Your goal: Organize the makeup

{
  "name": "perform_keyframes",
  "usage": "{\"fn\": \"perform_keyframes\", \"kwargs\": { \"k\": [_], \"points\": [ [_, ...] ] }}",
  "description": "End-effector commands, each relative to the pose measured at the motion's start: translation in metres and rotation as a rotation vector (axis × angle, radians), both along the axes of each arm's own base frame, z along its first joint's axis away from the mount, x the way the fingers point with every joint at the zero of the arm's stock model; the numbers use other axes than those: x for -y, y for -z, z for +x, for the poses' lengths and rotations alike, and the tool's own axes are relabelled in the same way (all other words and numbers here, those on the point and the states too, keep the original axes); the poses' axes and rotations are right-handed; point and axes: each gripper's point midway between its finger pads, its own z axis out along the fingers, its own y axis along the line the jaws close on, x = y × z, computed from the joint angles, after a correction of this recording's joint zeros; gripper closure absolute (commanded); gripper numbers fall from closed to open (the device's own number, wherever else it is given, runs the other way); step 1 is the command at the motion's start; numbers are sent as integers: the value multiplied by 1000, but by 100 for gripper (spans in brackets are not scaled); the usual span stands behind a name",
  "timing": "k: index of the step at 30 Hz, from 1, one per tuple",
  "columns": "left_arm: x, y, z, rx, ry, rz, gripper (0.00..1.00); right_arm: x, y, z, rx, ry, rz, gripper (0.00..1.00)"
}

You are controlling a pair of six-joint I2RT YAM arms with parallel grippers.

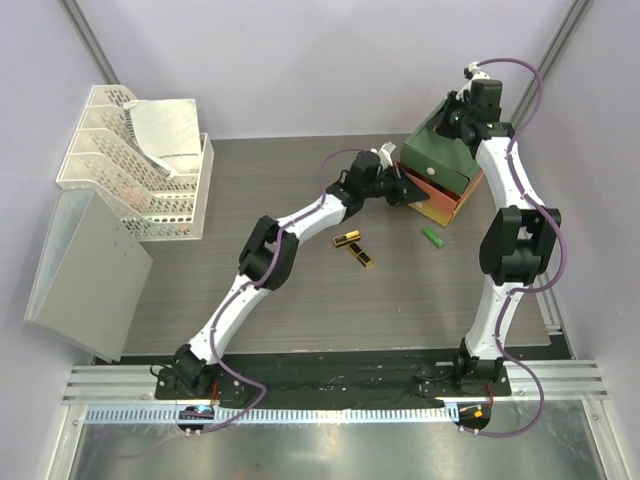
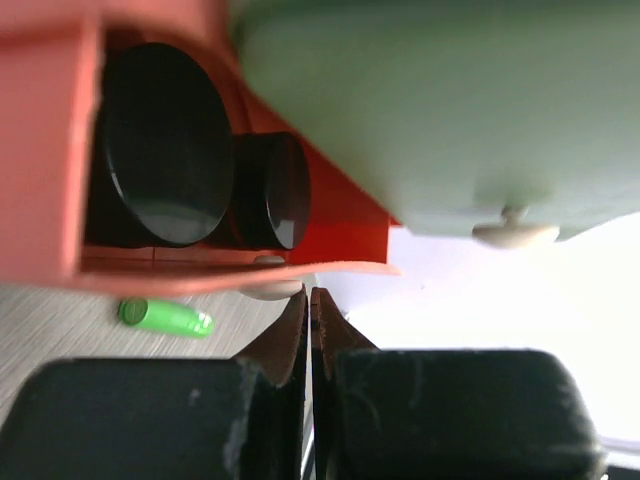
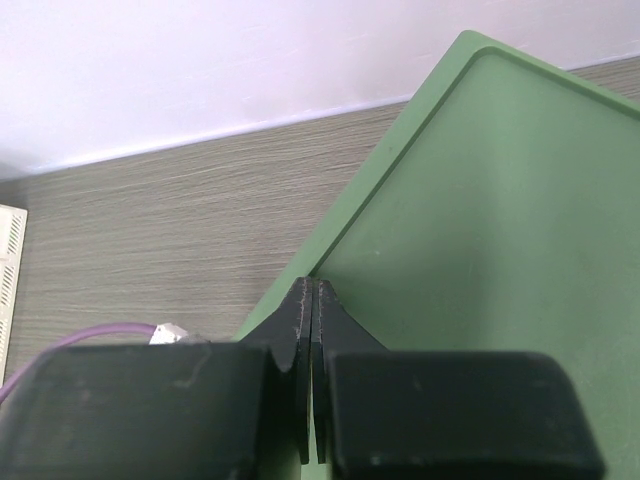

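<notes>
**While Shut at the Drawer Box, Gripping Nothing**

Seen from above only: two black-gold sticks (image 1: pixel 354 247) lying close together on the table (image 1: pixel 300 320), on the near side of the left gripper (image 1: pixel 398 188) and apart from it. Green tube (image 1: pixel 434 238) also on the table, just beside the orange drawer (image 1: pixel 440 205) standing open from the drawer box (image 1: pixel 440 155). Right gripper (image 1: pixel 458 118) up on the box's green top, near its far end. White mesh racks (image 1: pixel 130 170) at the table's left side.

Seen from the left wrist only: two black round compacts (image 2: pixel 200 160) side by side inside the orange drawer, flat faces toward the camera, blurred by closeness.

Hidden from above: the drawer's inside, masked by the left gripper, and the right fingertips, tucked behind the wrist. Cut off in the right wrist view: everything below the green top.

Left fingers pressed flat together with nothing between, tips just under the drawer's front lip beside a pale knob (image 2: pixel 272 290); contact with either impossible to judge. Compacts up and left of those tips, inside the drawer. Green tube lower left of them, on the table, apart.

Right fingers likewise closed on nothing, tips at the edge of the green top; touching or hovering, cannot tell.
</notes>
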Motion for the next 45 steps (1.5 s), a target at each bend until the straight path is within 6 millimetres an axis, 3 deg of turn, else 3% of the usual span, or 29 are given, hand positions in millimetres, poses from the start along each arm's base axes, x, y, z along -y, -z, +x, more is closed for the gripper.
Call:
{"fn": "perform_keyframes", "kwargs": {
  "k": [1,6,12,15,18,21,24,25,28,30,34,37,38,40,45],
  "points": [
    [0,-20,25,24,-81,-80,99,8,180,-116,-712,9,-59,99],
    [-6,-8,43,12,-151,-73,99,9,176,-116,-703,10,-60,99],
    [-27,-15,63,27,-186,-80,100,10,167,-113,-682,18,-63,99],
    [-34,-17,65,41,-178,-81,100,9,154,-108,-649,21,-59,99],
    [-40,-33,60,90,-126,-93,98,10,130,-97,-586,35,-56,99],
    [-41,-48,45,110,-64,-109,92,12,98,-82,-497,57,-54,99],
    [-48,-56,27,96,-40,-128,76,15,68,-68,-418,87,-53,99],
    [-51,-57,23,79,-44,-133,65,15,61,-66,-402,94,-49,99],
    [-62,-45,12,28,-72,-135,51,19,39,-59,-349,116,-56,99],
    [-66,-28,5,-37,-78,-147,47,24,30,-59,-328,135,-62,99],
    [-64,-9,0,-108,-74,-203,40,41,27,-65,-329,176,-86,99],
    [-57,6,-1,-145,-57,-200,39,58,30,-74,-343,217,-101,99],
    [-53,2,1,-134,-51,-205,39,63,30,-76,-343,231,-102,99],
    [-47,15,1,-152,-48,-189,40,75,33,-80,-346,267,-99,99],
    [-34,25,6,-165,-45,-183,44,98,29,-86,-309,347,-84,99]
  ]
}}
